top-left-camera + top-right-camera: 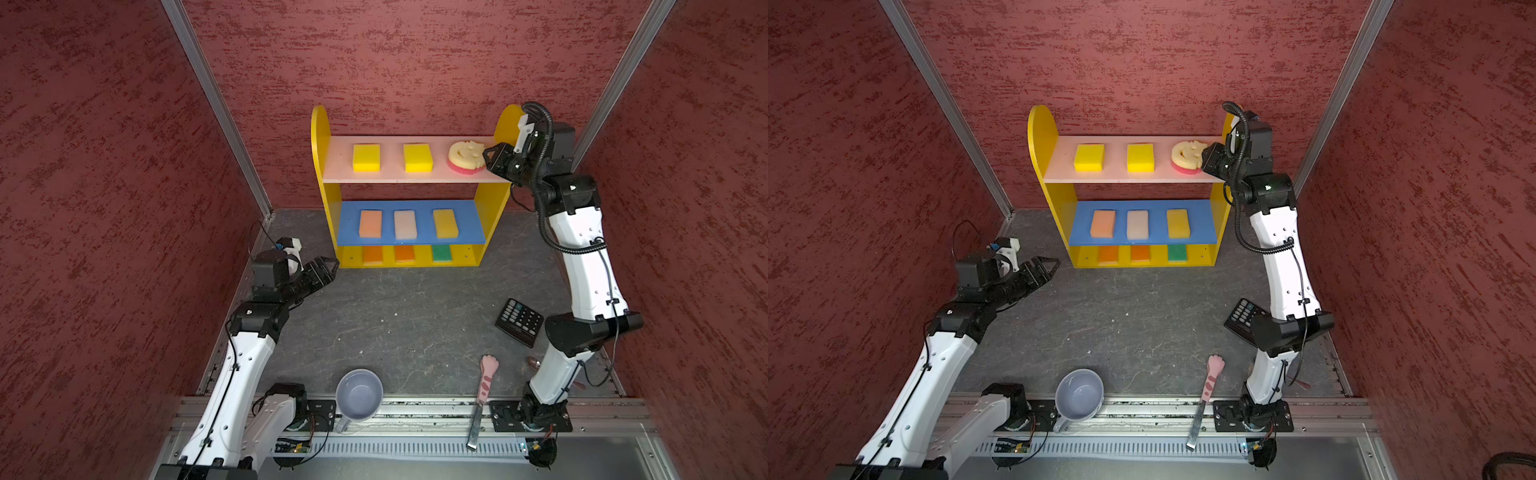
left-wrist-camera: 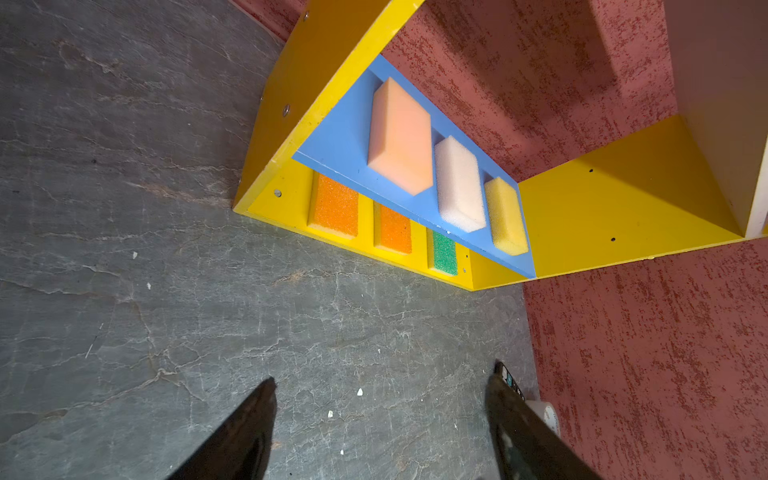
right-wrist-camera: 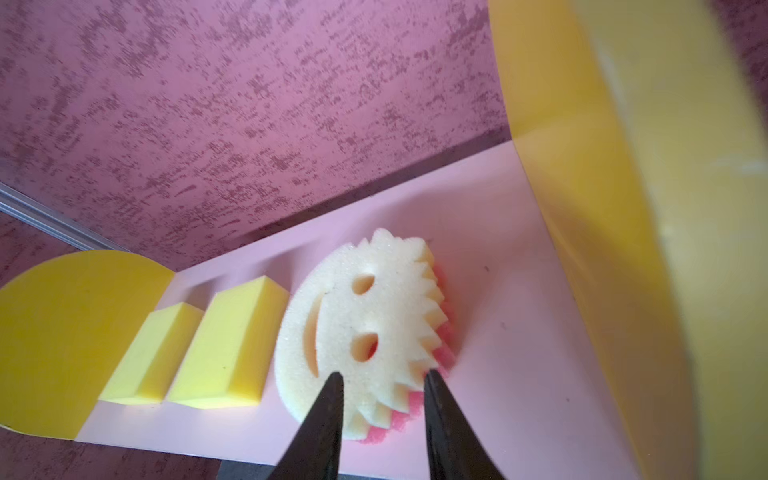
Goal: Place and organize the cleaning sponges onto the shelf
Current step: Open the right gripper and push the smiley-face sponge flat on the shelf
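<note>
We count nine sponges [image 1: 366, 157] on the shelf [image 1: 320, 137] (three per board), so little seems left. The smiley sponge [image 3: 365, 320] lies on the pink top board [image 1: 395, 175], with the right hand [image 3: 383, 373] parted loosely about its rim. The left hand [image 2: 383, 372] hangs open and empty above the table [image 1: 395, 316].

Shelf [image 1: 320, 137], three tiers, on grey table [image 1: 395, 316]. Pink top board [image 1: 390, 160]: two yellow sponges [image 1: 366, 157] [image 1: 418, 157], smiley sponge [image 1: 465, 156]; blue middle board [image 1: 347, 224]: peach sponge [image 1: 370, 223], pale pink sponge [image 1: 405, 225], mustard sponge [image 1: 445, 223]; yellow bottom board [image 1: 463, 254]: two orange sponges [image 1: 372, 254] [image 1: 404, 253], green sponge [image 1: 441, 252]. Table also carries calculator [image 1: 519, 322], mug [image 1: 358, 395], cat-paw tool [image 1: 486, 374]
</note>
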You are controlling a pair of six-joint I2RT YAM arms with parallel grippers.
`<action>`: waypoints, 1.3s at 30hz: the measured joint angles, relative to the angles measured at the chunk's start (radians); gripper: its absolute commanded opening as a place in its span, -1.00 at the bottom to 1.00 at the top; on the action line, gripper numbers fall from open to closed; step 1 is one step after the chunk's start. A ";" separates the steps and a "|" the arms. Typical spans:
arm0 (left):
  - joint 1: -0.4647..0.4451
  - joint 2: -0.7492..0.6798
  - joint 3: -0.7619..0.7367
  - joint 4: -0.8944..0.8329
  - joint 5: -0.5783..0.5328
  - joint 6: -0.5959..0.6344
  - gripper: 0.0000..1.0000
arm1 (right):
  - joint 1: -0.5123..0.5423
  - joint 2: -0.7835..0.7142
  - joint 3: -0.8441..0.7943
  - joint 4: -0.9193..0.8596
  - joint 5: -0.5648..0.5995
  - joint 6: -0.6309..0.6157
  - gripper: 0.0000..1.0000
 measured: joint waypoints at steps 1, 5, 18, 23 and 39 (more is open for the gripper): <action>0.000 0.000 0.000 0.000 0.000 0.000 0.57 | 0.000 -0.003 0.006 0.000 -0.001 0.000 -0.31; 0.000 0.000 0.000 0.000 0.000 0.000 0.57 | 0.000 -0.019 0.005 -0.004 -0.003 0.001 -0.52; 0.000 0.000 0.000 0.004 0.000 -0.004 0.57 | 0.075 -0.102 -0.163 -0.004 -0.072 -0.007 -1.00; 0.000 0.001 0.000 0.004 0.000 -0.008 0.57 | 0.087 -0.102 -0.222 0.002 -0.090 -0.007 -1.00; 0.000 0.013 0.000 0.004 0.000 -0.011 0.57 | 0.082 -0.079 -0.221 0.033 -0.075 -0.007 -1.00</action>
